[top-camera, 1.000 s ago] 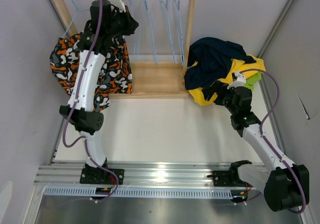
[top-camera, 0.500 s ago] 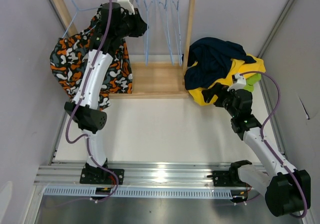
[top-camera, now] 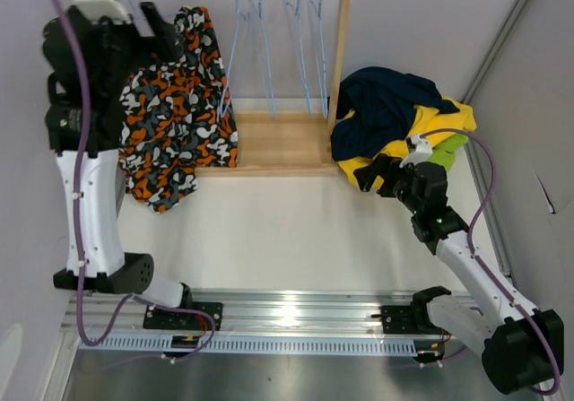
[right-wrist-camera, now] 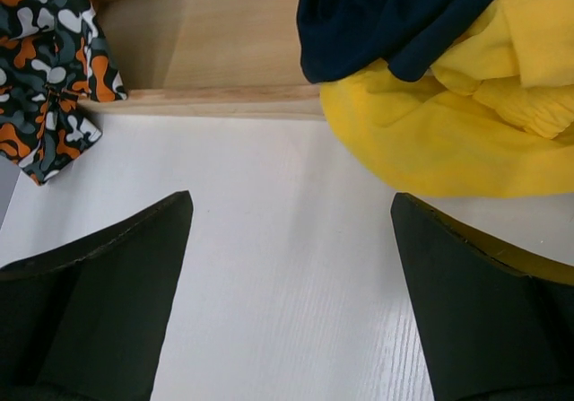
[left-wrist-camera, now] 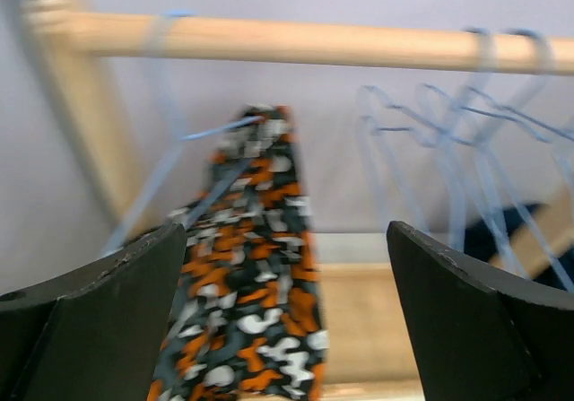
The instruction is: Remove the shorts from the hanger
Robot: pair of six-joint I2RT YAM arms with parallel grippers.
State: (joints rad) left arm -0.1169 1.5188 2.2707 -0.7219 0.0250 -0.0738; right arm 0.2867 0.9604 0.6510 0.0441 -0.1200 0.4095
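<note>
One camouflage pair [top-camera: 179, 114] hangs on its hanger [left-wrist-camera: 143, 197] at the rail's [left-wrist-camera: 314, 44] left end; other shorts [top-camera: 395, 123] lie heaped right of the rail. Both left gripper [left-wrist-camera: 287, 231] and right gripper [right-wrist-camera: 289, 199] gape empty. Tugging hard could pull the hanger off the rail.

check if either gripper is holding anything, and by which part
Nothing is held. The left gripper is open, short of the camouflage shorts hanging ahead of it. The right gripper is open over the table.
</note>
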